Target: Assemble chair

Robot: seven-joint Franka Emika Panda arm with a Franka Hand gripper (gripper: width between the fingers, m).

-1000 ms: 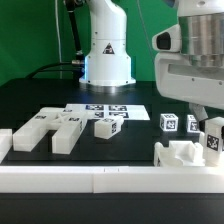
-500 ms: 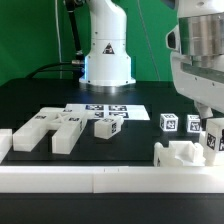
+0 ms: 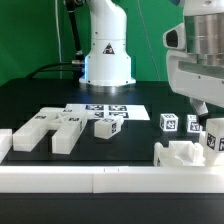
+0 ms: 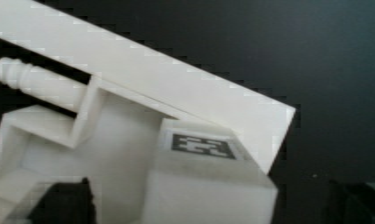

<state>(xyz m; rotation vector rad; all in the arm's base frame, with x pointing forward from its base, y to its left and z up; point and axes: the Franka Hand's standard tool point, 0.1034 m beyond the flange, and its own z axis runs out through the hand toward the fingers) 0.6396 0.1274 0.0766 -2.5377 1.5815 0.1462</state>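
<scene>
We've got the gripper (image 3: 205,108) poised over the exterior view's right side, just above the chair piece (image 3: 184,153) that sits against the rail (image 3: 90,180). In the wrist view that tagged white piece fills the frame, and the jaws are spread. Over on the exterior view's left lie the notched blocks (image 3: 50,128), with a small block (image 3: 107,126) just in front of the marker board (image 3: 105,110), then a cube (image 3: 169,122) and a second cube (image 3: 193,124) nearer the gripper.
</scene>
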